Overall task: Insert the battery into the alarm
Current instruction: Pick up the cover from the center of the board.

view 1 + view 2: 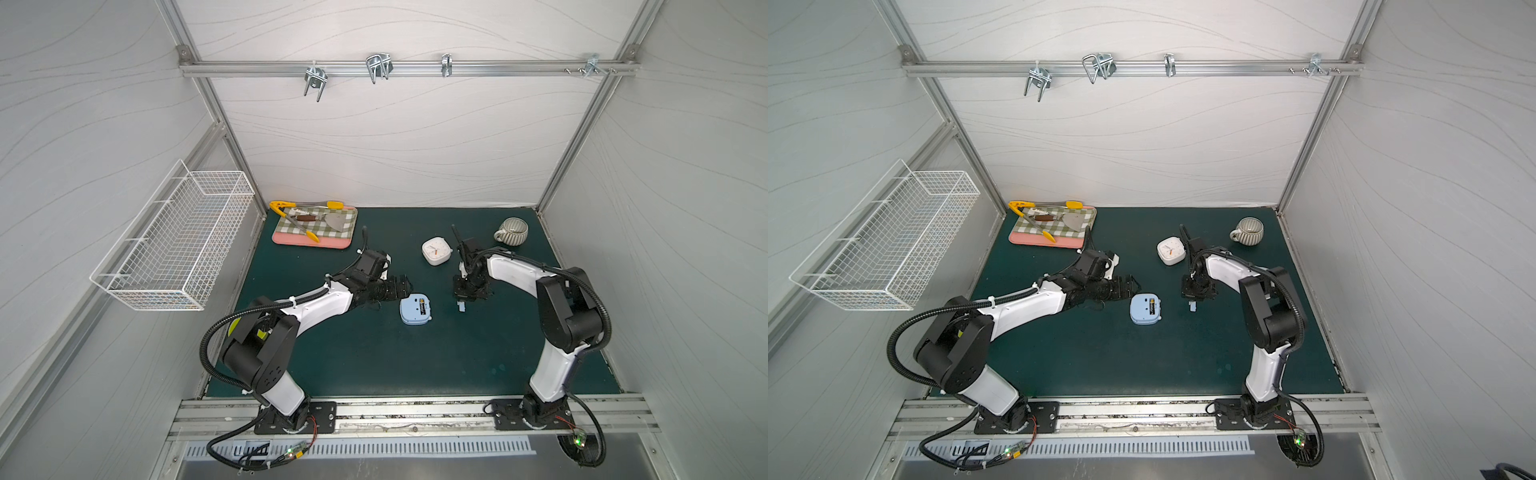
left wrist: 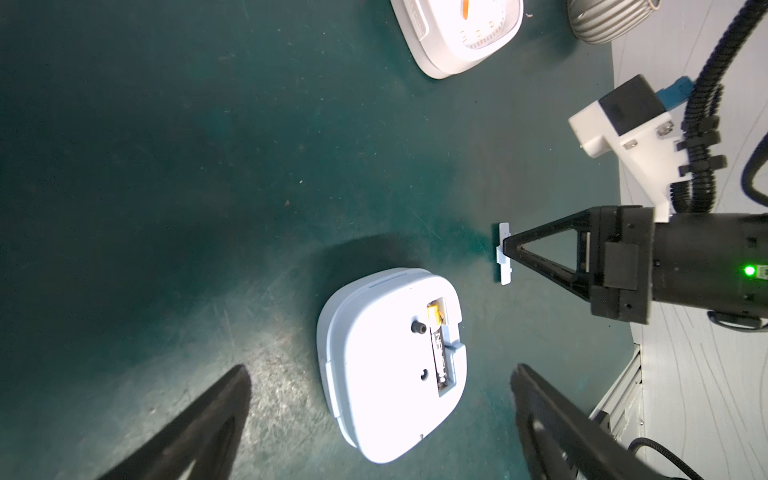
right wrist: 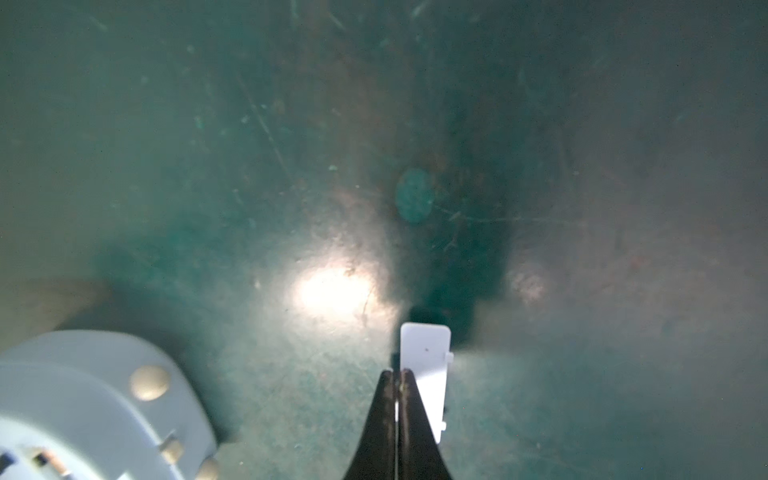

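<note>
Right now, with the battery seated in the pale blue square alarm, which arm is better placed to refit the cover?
Right. The right gripper is shut on the small pale plastic battery cover, beside the blue alarm; the left gripper is open and empty.

Alarm (image 1: 416, 308) mid mat (image 1: 374, 353) w/ battery (image 2: 441, 357) in its slot; cover (image 1: 461, 306) just R of it. Clock (image 1: 436, 251) behind, mug (image 1: 511, 231) back R, tray (image 1: 314, 241) back L.

Dark green table (image 1: 374, 365) bearing a face-down blue alarm (image 1: 411, 312), a white clock (image 1: 436, 251), a striped mug (image 1: 512, 231) and a pink tray (image 1: 311, 244).
</note>
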{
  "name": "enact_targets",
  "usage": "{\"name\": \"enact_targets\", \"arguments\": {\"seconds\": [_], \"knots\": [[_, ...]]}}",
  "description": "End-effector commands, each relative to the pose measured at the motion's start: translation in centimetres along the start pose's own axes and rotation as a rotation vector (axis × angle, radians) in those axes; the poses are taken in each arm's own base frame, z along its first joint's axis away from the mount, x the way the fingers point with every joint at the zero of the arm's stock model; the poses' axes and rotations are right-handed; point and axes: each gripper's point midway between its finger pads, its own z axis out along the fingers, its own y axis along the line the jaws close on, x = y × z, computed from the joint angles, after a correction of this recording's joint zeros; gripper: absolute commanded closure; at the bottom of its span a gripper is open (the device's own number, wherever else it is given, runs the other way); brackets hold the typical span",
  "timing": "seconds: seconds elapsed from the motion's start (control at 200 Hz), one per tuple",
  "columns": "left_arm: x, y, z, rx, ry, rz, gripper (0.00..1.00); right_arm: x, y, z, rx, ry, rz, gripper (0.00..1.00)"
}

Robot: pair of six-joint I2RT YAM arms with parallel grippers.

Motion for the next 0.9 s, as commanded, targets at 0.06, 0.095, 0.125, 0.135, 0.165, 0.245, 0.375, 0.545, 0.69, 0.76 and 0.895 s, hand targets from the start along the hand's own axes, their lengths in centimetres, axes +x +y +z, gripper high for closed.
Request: {"name": "enact_targets", "arguments": {"seconds": [0.06,0.095,0.125,0.135,0.165,0.245,0.375,0.545,0.69,0.76,0.895], "knots": [[-1.5,-2.9,-0.1,0.099,-0.088,0.035,0.03,-0.8,1.3,-2.9,-0.096,-0.053,0.033,0.95],[-1.7,-3.4,0.0,0.116,-0.107,0.042,0.04,-0.9,1.5,-3.3,-0.119,-0.058,0.047,0.94],[-1.9,-4.1,0.0,0.131,-0.126,0.047,0.04,-1.1,1.6,-3.7,-0.143,-0.067,0.061,0.94],[-2.0,-4.3,0.0,0.136,-0.133,0.051,0.04,-1.1,1.7,-3.8,-0.151,-0.069,0.066,0.94],[-2.3,-5.0,0.1,0.153,-0.157,0.063,0.05,-1.4,1.8,-4.3,-0.181,-0.079,0.084,0.94],[-2.9,-7.3,0.1,0.214,-0.217,0.107,0.06,-2.0,2.1,-5.6,-0.266,-0.111,0.129,0.94],[-3.5,-10.6,0.3,0.305,-0.258,0.144,0.06,-3.1,2.2,-7.8,-0.375,-0.171,0.183,0.94],[-3.5,-12.7,1.4,0.338,-0.256,0.187,0.06,-3.8,2.7,-10.2,-0.442,-0.224,0.195,0.94],[-4.1,-14.3,1.6,0.383,-0.298,0.226,0.08,-3.6,3.5,-11.7,-0.495,-0.24,0.187,0.94],[-4.1,-15.1,1.7,0.412,-0.312,0.244,0.1,-3.6,3.8,-12.2,-0.511,-0.245,0.184,0.94],[-3.2,-16.1,2.1,0.433,-0.311,0.3,0.15,-3.5,4.1,-13.0,-0.535,-0.254,0.181,0.94]]}}
